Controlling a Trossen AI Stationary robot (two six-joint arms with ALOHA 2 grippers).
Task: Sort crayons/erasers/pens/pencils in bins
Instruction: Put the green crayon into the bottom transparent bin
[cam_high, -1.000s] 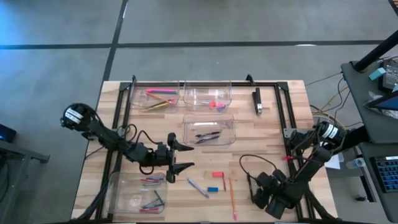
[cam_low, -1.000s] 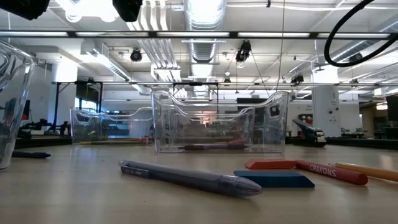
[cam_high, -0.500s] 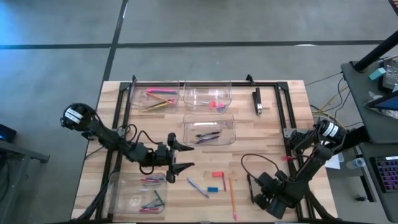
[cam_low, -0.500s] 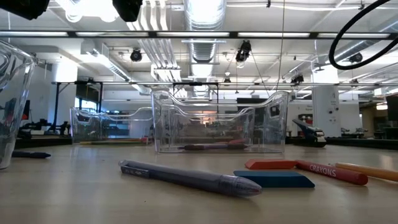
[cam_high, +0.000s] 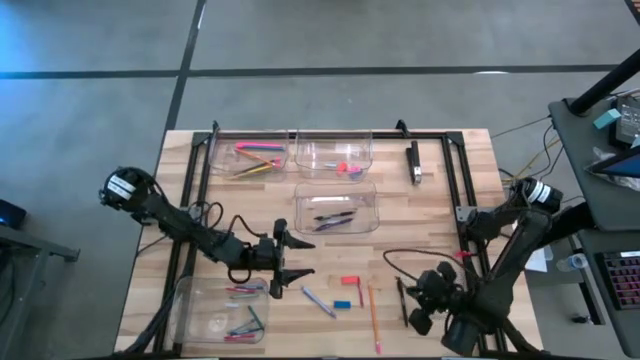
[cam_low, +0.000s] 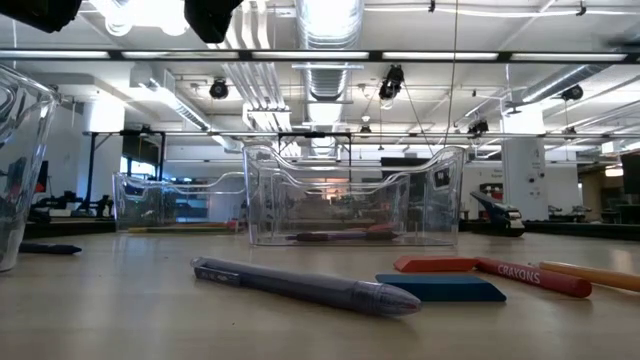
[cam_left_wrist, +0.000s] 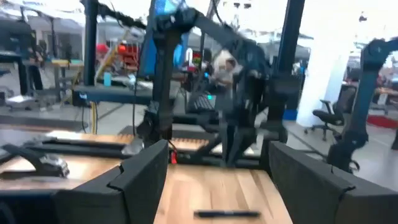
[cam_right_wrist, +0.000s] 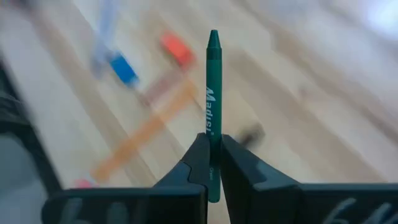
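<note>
Bins: four clear trays on table (cam_high: 440, 215). Centre bin (cam_high: 336, 208) as landmark: two bins beyond it, one near the left gripper (cam_high: 296, 256), which stands open. Right gripper (cam_right_wrist: 213, 163) pinches one green crayon (cam_right_wrist: 212, 93) upright, raised off the table, well apart from centre bin.

Both arms: dark, near-black jointed links. Left arm (cam_high: 190, 232) has a round shoulder housing with a white label; thin black cable loops along the link behind its gripper. Left gripper (cam_high: 292, 255) ends in two black tapered fingers (cam_left_wrist: 140, 180), angular, matte, with bevelled faces. Right arm (cam_high: 510, 255): same white-labelled round housing, small red mark nearby, black cable arcing out behind the right gripper (cam_right_wrist: 212, 163). Its fingers are black, wedge-shaped.
</note>
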